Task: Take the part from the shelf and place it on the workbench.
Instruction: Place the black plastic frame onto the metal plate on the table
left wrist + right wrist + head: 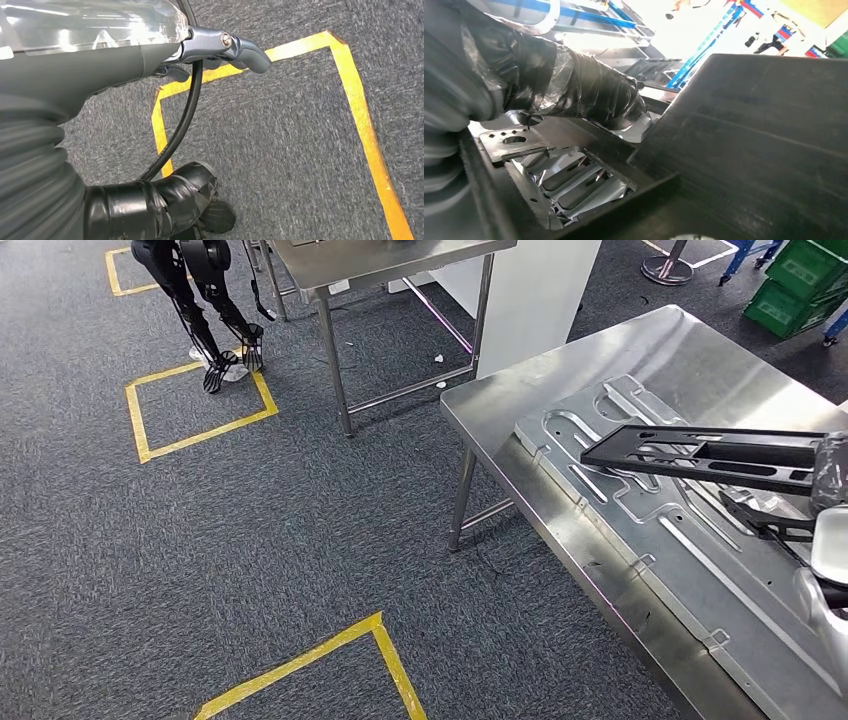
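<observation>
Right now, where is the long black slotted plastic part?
In the head view, the long black slotted plastic part is at the right, held by the right hand above the embossed metal sheet on the steel workbench.

No text, label, brand name or number can be read in any of the views. The only markings are signs on the floor: square outlines of yellow tape (200, 410) laid on the dark grey carpet (250, 570), seen from the head view, with one more corner of yellow tape (350, 85) showing under the left wrist. These outlines carry no lettering. The bright coloured shapes far behind the right wrist are too blurred to tell whether they bear any writing.
</observation>
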